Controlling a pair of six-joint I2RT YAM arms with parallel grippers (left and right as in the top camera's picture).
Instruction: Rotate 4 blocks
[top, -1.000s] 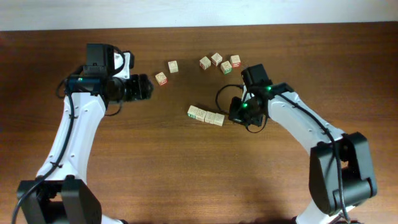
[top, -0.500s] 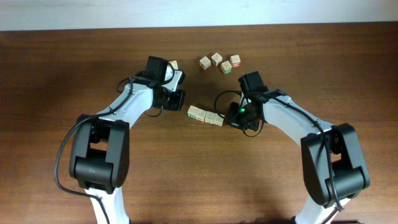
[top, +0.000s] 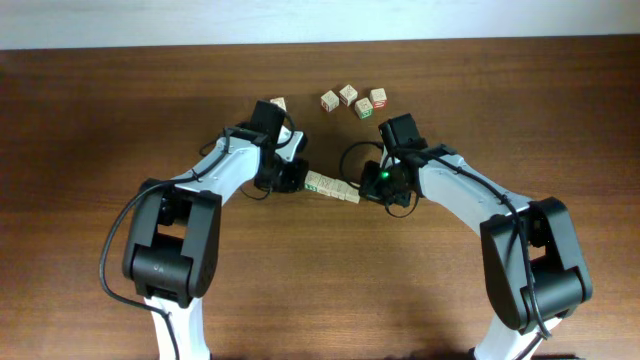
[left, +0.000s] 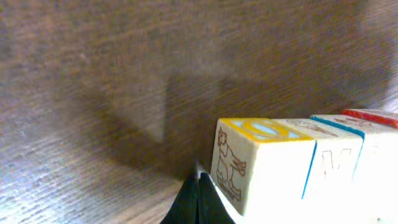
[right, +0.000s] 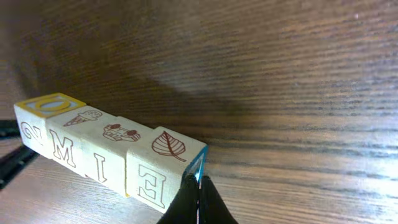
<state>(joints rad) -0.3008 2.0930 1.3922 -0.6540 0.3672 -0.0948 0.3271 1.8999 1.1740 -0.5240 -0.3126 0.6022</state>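
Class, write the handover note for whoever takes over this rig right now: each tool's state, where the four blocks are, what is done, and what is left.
Left tool: shut, holding nothing, tip at the yellow-edged block that ends the row on its side.
Right tool: shut, holding nothing, tip against the leaf block at the other end.
Blocks: four in a tight row mid-table, slanted in the overhead view.
Done: row formed, one tool at each end.
Left: probably turn the row as one. How far it has turned cannot be told. Leave the loose blocks behind it alone.
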